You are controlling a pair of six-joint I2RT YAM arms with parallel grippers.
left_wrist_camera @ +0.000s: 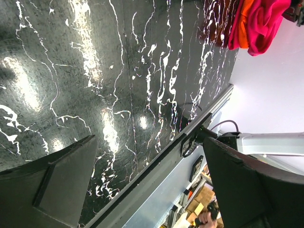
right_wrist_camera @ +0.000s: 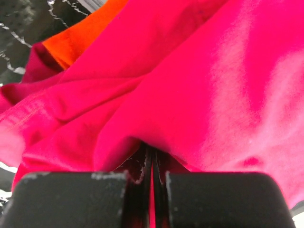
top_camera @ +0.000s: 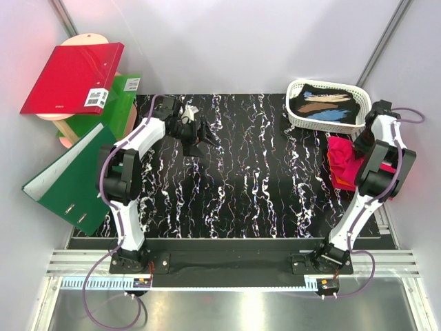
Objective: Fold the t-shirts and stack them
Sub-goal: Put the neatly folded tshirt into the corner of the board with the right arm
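Note:
The magenta-pink t-shirt (top_camera: 342, 156) lies bunched at the table's right edge, on top of the bright orange t-shirt (top_camera: 340, 181), of which only an edge shows. My right gripper (top_camera: 359, 142) is down in the pink cloth. In the right wrist view its jaws are closed (right_wrist_camera: 152, 164) on a fold of the pink shirt (right_wrist_camera: 190, 71), with the orange shirt (right_wrist_camera: 80, 33) behind. My left gripper (top_camera: 196, 134) is open and empty above the table's back left. Its wrist view shows the jaws wide apart (left_wrist_camera: 147, 175) and both shirts far off, pink (left_wrist_camera: 266, 23) and orange (left_wrist_camera: 244, 21).
A white basket (top_camera: 298, 86) with dark patterned cloth stands at the back right, just behind the shirts. A red ring binder (top_camera: 72, 77) and a green folder (top_camera: 118, 103) are at the back left. An open green binder (top_camera: 69, 181) overhangs the black marbled table (top_camera: 241, 193) on the left.

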